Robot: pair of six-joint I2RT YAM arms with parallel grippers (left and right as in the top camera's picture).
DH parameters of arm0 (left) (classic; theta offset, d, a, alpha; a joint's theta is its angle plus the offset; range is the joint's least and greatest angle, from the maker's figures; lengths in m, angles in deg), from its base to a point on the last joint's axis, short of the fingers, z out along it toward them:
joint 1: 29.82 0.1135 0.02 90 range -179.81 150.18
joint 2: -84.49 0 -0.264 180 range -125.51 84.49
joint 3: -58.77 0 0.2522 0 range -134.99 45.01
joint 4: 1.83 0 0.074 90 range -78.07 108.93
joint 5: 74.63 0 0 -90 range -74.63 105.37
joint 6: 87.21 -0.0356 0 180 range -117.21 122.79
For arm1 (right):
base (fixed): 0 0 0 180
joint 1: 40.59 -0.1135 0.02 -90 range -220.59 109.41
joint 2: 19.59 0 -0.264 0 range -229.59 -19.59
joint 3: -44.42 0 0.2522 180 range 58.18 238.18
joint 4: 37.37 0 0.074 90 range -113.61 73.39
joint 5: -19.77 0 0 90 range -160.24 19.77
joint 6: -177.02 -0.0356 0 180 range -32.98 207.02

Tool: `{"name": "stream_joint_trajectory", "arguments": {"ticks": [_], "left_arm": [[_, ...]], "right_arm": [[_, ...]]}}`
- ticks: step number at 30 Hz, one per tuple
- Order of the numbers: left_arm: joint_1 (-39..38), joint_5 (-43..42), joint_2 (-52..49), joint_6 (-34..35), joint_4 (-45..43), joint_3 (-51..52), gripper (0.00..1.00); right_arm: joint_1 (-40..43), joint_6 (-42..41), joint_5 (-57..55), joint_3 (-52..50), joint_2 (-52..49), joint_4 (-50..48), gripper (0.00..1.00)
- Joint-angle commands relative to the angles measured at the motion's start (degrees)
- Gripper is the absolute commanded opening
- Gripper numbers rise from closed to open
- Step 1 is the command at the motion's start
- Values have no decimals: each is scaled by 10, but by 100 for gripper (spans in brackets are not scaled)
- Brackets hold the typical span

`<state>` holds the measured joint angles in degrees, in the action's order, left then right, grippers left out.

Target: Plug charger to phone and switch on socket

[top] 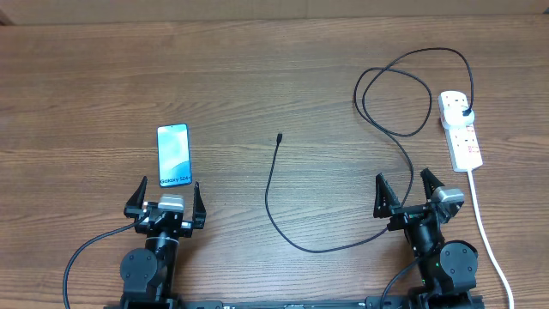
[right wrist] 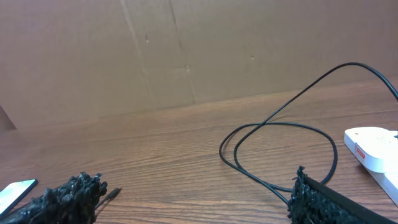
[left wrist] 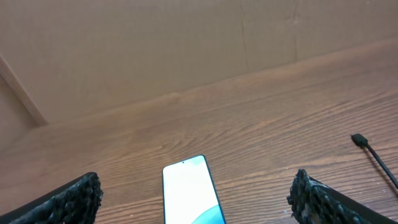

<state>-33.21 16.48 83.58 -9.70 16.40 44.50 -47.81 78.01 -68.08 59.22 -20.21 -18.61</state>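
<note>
Phone (top: 173, 155) flat on the table (top: 257, 69) at the left, screen lit pale blue-white, dark "Galaxy S24" text at the near end. Well apart to its right, near the table's middle, the small plug tip (top: 280, 136) of the charger (top: 268, 197), lying free and pointing far. From there, thin black cable curving near, then right, then far into loose loops at the far right, ending in a black plug (top: 464, 112) seated in the far end of the socket (top: 461, 137). Socket white with red switch marks, lying near-to-far by the right edge; thick white cord (top: 485, 225) trailing from its near end toward the near edge. Left fingers (left wrist: 62, 202) spread wide and empty, the phone's near end well below them. Right fingers (right wrist: 323, 199) likewise spread wide, gripping nothing, cable running well below them, white cord to their right.
</note>
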Motion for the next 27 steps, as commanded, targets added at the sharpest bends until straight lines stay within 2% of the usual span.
{"name": "stream_joint_trajectory", "arguments": {"ticks": [1,6,19,22,27], "left_arm": [[-4,-5,7,20,0,-2,100],[-4,-7,6,54,3,-16,100],[-4,-11,-10,66,44,-38,100],[-4,-11,-41,66,54,-57,100],[-4,-11,-147,66,59,-119,100]], "right_arm": [[-3,-3,0,-6,5,-3,100],[-3,-3,0,-6,5,-3,100],[-3,-3,0,-6,5,-3,100],[-3,-3,0,-6,5,-3,100],[-3,-3,0,-6,5,-3,100]]}}
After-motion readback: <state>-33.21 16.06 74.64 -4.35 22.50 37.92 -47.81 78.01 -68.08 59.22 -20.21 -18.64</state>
